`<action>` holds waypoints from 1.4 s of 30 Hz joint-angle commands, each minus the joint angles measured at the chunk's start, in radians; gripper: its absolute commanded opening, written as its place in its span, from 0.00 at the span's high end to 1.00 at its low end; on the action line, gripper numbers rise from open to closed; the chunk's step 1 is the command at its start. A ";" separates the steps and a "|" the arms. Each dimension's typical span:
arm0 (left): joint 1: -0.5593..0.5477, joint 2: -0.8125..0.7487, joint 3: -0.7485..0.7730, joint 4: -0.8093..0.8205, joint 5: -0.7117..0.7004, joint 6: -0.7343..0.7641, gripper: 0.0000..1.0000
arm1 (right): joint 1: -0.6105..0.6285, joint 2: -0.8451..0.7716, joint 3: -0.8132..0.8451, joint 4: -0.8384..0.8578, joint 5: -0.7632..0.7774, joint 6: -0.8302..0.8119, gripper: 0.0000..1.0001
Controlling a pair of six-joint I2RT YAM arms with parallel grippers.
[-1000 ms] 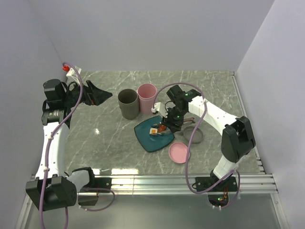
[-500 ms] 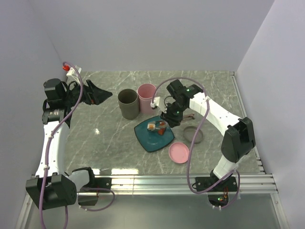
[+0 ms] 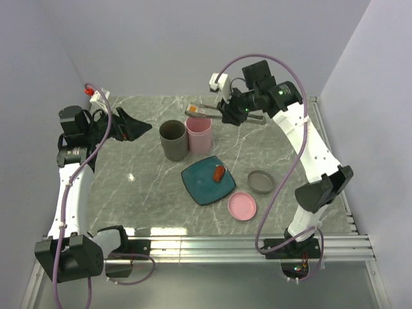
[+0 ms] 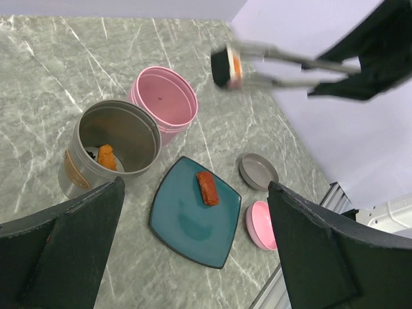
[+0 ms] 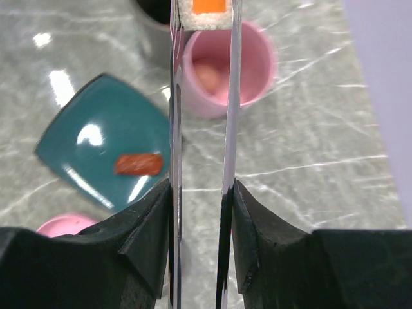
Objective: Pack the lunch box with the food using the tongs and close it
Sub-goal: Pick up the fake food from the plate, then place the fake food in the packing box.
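The right tool (image 5: 201,193) pinches the tongs (image 5: 230,96), whose tips clamp the block (image 5: 204,13) in the air by the pink cup (image 3: 199,138), at 12 o'clock from the plate (image 3: 199,183). The sausage (image 3: 219,172) lies on the plate. The nugget (image 4: 106,156) sits in the grey cup (image 4: 87,116). The left tool (image 3: 132,127), at 9 o'clock on the tabletop (image 3: 148,187), is spread wide.

plate (image 3: 199,188) teal | sausage (image 3: 219,172) red-brown | block (image 5: 204,16) white-and-orange | tongs (image 5: 230,96) silver | table (image 3: 148,187) grey marble (white veins)

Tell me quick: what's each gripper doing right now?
Left gripper: open, empty.
Right gripper: closed on the tongs, which pinch the block.
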 commanded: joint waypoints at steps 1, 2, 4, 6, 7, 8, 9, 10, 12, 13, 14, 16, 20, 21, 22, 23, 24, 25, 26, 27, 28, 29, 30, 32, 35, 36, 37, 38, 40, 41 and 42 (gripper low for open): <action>0.003 -0.006 0.006 0.042 0.022 0.000 0.01 | -0.032 0.083 0.105 -0.005 0.012 0.041 0.74; 0.003 -0.007 0.006 0.039 0.021 0.003 0.01 | -0.036 0.115 0.135 -0.010 0.015 0.041 0.74; 0.003 -0.009 0.002 0.035 0.019 0.006 0.01 | -0.042 0.142 0.154 -0.008 0.018 0.045 0.74; 0.005 -0.009 -0.001 0.035 0.018 0.006 0.01 | -0.047 0.162 0.151 -0.001 0.015 0.045 0.74; 0.003 -0.012 -0.001 0.035 0.018 0.006 0.01 | -0.047 0.166 0.148 0.004 0.016 0.045 0.74; 0.003 -0.012 -0.001 0.034 0.014 0.008 0.01 | -0.049 0.175 0.139 0.010 0.016 0.043 0.74; 0.003 -0.011 -0.001 0.032 0.013 0.009 0.01 | -0.047 0.178 0.134 0.015 0.018 0.043 0.74; 0.003 -0.011 -0.003 0.032 0.014 0.009 0.01 | -0.049 0.182 0.131 0.019 0.019 0.041 0.73; 0.005 -0.011 0.000 0.029 0.013 0.014 0.01 | -0.047 0.189 0.125 0.024 0.019 0.046 0.70; 0.002 -0.011 -0.001 0.026 0.013 0.015 0.01 | -0.049 0.191 0.123 0.024 0.019 0.046 0.69; 0.003 -0.011 -0.001 0.025 0.013 0.017 0.01 | -0.050 0.189 0.116 0.030 0.019 0.046 0.64; 0.003 -0.009 -0.001 0.026 0.013 0.014 0.01 | -0.049 0.189 0.110 0.035 0.022 0.048 0.62; 0.001 -0.007 0.000 0.032 0.014 0.008 0.01 | -0.050 0.189 0.107 0.033 0.029 0.045 0.50; 0.003 -0.007 0.002 0.034 0.014 0.006 0.01 | -0.049 0.189 0.108 0.032 0.027 0.041 0.48; 0.002 -0.009 0.000 0.034 0.016 0.005 0.01 | -0.049 0.188 0.108 0.032 0.027 0.041 0.47; 0.003 -0.007 0.002 0.035 0.014 0.003 0.01 | -0.049 0.185 0.108 0.032 0.027 0.043 0.45; 0.003 -0.007 0.002 0.035 0.014 0.003 0.01 | -0.050 0.182 0.110 0.030 0.026 0.041 0.44; 0.003 -0.012 0.000 0.035 0.014 0.003 0.01 | -0.050 0.179 0.111 0.028 0.026 0.041 0.44; 0.002 -0.014 -0.001 0.038 0.013 0.000 0.01 | -0.052 0.172 0.114 0.025 0.024 0.040 0.43; 0.003 -0.015 -0.003 0.040 0.014 -0.002 0.01 | -0.052 0.169 0.117 0.021 0.022 0.038 0.43; 0.003 -0.017 -0.005 0.040 0.016 -0.003 0.01 | -0.053 0.168 0.120 0.018 0.019 0.037 0.43; 0.003 -0.020 -0.005 0.039 0.014 -0.002 0.01 | -0.055 0.157 0.120 0.009 0.018 0.037 0.43; 0.003 -0.023 -0.003 0.039 0.014 -0.002 0.00 | -0.056 0.152 0.120 0.004 0.018 0.031 0.43; 0.003 -0.026 -0.008 0.043 0.017 -0.006 0.01 | -0.059 0.136 0.120 -0.016 0.018 0.023 0.47; 0.003 -0.027 0.000 0.034 0.019 0.001 0.01 | -0.079 0.091 0.107 -0.074 -0.005 0.000 0.51; 0.002 -0.029 0.002 0.029 0.021 0.003 0.00 | -0.088 0.071 0.088 -0.093 -0.011 -0.012 0.52; 0.001 -0.030 0.002 0.029 0.021 0.006 0.01 | -0.107 0.021 0.027 -0.105 -0.016 -0.026 0.53; 0.001 -0.030 0.000 0.032 0.021 0.006 0.01 | -0.113 -0.011 -0.017 -0.123 -0.020 -0.062 0.53; 0.003 -0.030 -0.006 0.040 0.025 0.003 0.01 | -0.130 -0.112 -0.168 -0.133 -0.017 -0.096 0.56; 0.003 -0.030 -0.009 0.043 0.028 0.000 0.01 | -0.137 -0.145 -0.221 -0.134 -0.008 -0.127 0.57; 0.002 -0.030 -0.012 0.046 0.033 -0.002 0.01 | -0.139 -0.177 -0.270 -0.140 -0.002 -0.141 0.57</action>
